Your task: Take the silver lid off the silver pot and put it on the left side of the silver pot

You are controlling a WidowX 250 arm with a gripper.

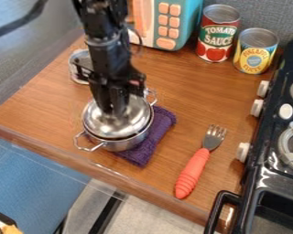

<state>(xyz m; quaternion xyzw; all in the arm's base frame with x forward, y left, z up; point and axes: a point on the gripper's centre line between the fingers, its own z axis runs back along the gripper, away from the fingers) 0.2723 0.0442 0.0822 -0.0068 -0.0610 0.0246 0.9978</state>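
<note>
Camera view: black gripper (117, 109) points down at the centre of the silver lid (97, 122), which covers the mouth of the silver pot (121, 145); can't tell how far open it is, or whether it has hold of the lid. Purple cloth (160, 137) lies partly under the pot, showing on its right side, with the orange-handled fork (193, 169) farther right of the pot. Beyond the pot, toward the upper right, red tomato can (216, 41) and yellow can (254, 57) stand upright; black stove (276, 107) well to the pot's right.
</note>
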